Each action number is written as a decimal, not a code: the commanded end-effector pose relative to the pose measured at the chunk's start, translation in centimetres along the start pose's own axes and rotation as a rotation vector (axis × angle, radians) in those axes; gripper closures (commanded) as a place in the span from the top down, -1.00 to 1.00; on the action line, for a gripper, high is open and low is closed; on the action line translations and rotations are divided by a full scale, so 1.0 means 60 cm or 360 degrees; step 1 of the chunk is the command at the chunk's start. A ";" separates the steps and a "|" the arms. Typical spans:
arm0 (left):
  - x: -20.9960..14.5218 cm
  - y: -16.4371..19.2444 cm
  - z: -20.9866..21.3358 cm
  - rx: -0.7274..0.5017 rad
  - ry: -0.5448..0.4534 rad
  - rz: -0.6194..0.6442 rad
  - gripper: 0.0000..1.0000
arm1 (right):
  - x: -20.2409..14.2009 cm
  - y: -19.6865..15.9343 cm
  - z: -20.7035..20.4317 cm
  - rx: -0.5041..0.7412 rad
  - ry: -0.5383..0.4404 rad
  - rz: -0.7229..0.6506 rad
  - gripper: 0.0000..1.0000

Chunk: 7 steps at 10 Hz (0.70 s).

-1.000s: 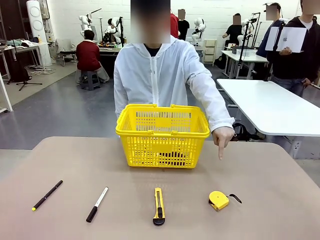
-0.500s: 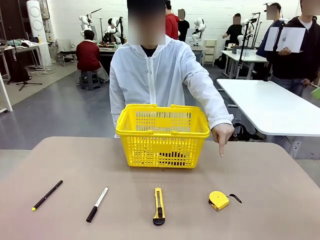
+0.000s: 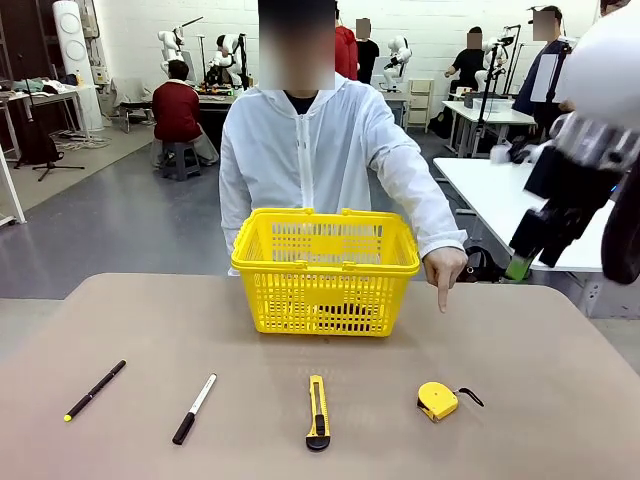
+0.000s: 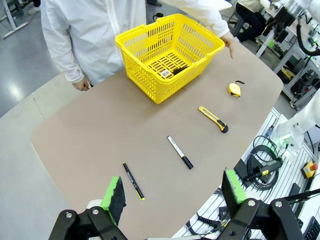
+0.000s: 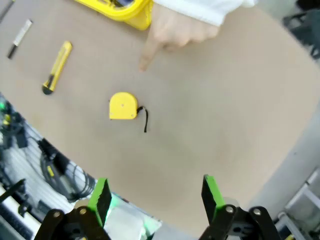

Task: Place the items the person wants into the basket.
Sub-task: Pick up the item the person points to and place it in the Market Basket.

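The right pincer [image 5: 155, 195] was wide open and held nothing. It hung high over the bench [image 5: 240, 115]. Below it lay the tape measure [image 5: 123, 106], small, round and yellow, with a black strap [image 5: 145, 120] curling off one side. The person's hand [image 5: 175, 30] pointed one finger down near it. The knife [image 3: 317, 412] was thin, yellow and black. Its long side ran toward the basket [image 3: 325, 300], dark end nearest the robot. The left pincer [image 4: 173, 192] was open too.
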<state>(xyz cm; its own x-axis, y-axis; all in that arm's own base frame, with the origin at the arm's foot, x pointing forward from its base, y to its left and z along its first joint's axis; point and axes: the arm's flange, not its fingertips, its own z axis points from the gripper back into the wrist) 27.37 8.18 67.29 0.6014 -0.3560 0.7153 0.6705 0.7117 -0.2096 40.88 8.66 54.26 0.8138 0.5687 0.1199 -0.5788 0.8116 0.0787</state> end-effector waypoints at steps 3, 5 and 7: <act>-0.003 0.002 -0.001 -0.0003 -0.0013 -0.0017 1.00 | -0.001 0.004 -0.102 -0.0045 -0.0022 0.0072 0.87; -0.003 0.002 -0.001 -0.0003 -0.0013 -0.0017 1.00 | 0.016 0.001 -0.153 -0.0042 0.0017 0.0067 0.87; -0.003 0.002 -0.001 -0.0003 -0.0013 -0.0017 1.00 | 0.019 0.012 -0.181 -0.0064 0.0018 0.0105 0.87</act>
<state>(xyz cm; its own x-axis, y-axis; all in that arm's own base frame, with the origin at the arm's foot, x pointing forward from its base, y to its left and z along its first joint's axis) 27.37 8.18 67.29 0.6013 -0.3559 0.7153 0.6705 0.7117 -0.2095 41.94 11.05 44.30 0.7876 0.6069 0.1060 -0.6146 0.7861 0.0659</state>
